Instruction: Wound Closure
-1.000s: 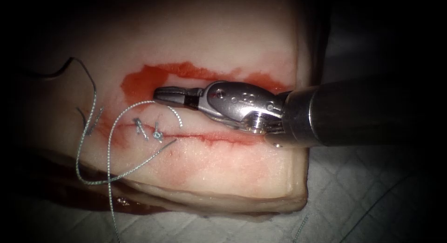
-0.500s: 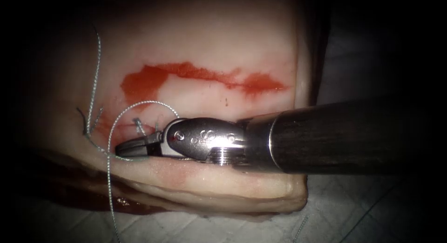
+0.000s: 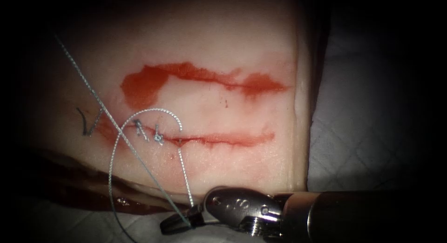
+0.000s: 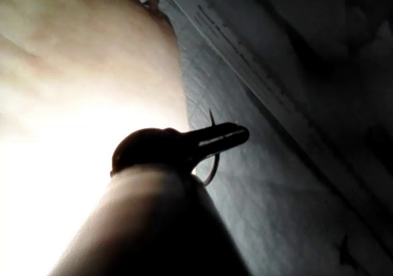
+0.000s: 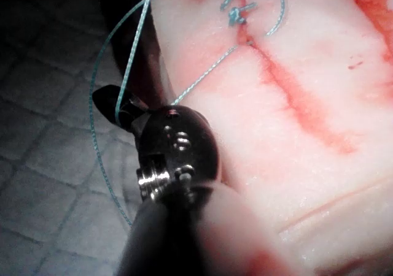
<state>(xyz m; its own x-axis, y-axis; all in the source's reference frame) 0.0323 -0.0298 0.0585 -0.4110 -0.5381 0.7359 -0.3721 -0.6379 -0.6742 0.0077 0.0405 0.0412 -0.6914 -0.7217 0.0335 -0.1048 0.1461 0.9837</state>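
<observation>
The cut point(image 3: 219, 139) runs across the tissue point(image 3: 209, 38), with three knotted stitches point(image 3: 148, 131) at its left end. My right tool point(image 3: 174, 223) sits below the tissue's front edge, jaws shut on the thread point(image 3: 185, 173) that leaves the cut. A second strand point(image 3: 93, 96) runs taut from those jaws up to the far left. A loose loop point(image 3: 156, 110) arches over the stitches. The right wrist view shows the right tool point(image 5: 113, 107) gripping the thread point(image 5: 202, 76). My left tool point(image 4: 230, 135) is off the tissue, shut on the curved needle point(image 4: 213, 168) near mid-curve.
Red fluid point(image 3: 186, 75) streaks the tissue above the cut. A short dark cut end of thread point(image 3: 86, 124) lies at the leftmost stitch. White quilted cloth point(image 3: 363, 145) lies under and to the right of the tissue.
My right tool came down from above the cut, across it, to below the front edge, drawing thread through. The slack strand at the left has pulled straight.
</observation>
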